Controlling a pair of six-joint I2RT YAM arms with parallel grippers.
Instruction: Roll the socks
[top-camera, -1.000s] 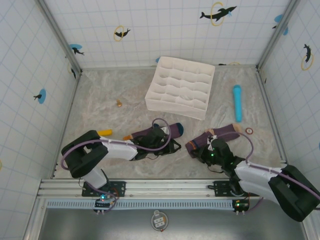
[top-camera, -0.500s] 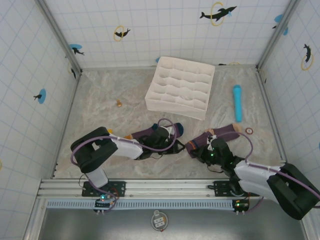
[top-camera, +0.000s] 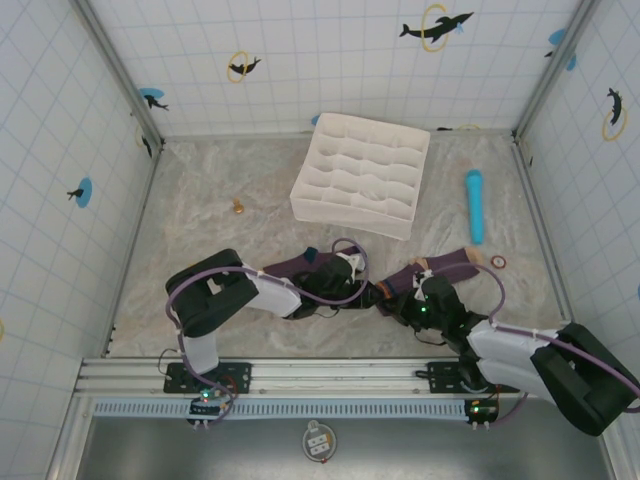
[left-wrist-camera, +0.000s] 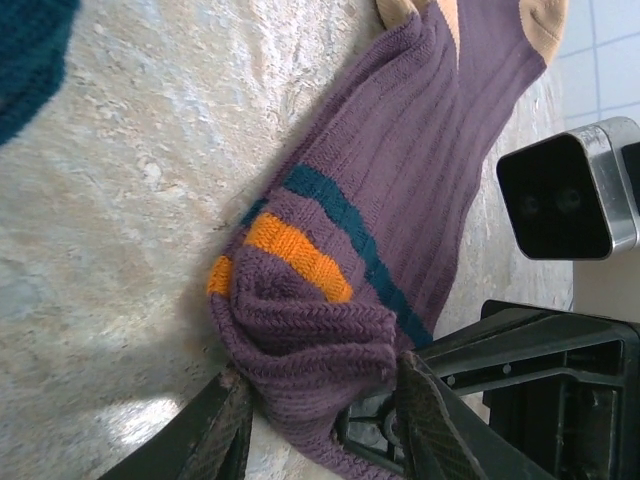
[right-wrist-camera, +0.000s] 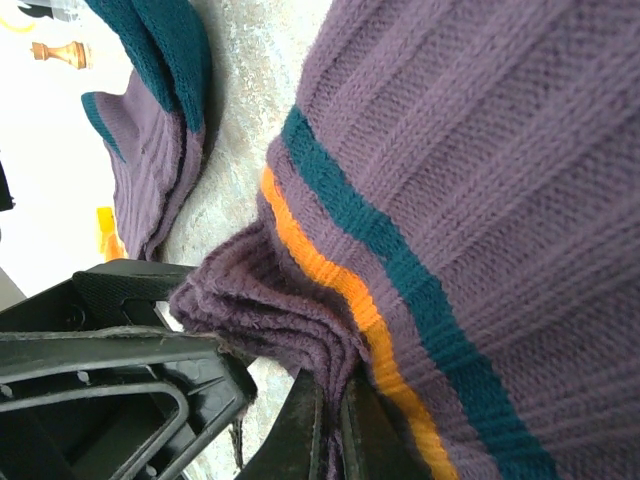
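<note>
socks on the worktop (top-camera: 200, 230), near the arm bases. the striped-cuff sock (left-wrist-camera: 400, 200) lies before the right arm, and the second sock (top-camera: 290, 268) (teal patch) lies just to its left. the right end effector (right-wrist-camera: 330, 430) — fingers pressed together — pinches the cuff's bunched edge. the left end effector (left-wrist-camera: 320, 408) straddles the same cuff, a finger against each side; whether it grips cannot be told.

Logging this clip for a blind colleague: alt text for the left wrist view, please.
The left gripper straddles the bunched cuff of a purple sock with orange and teal stripes, lying on a marbled table. The right arm's camera sits close at the right edge; a teal bit of the other sock shows top left.
</note>
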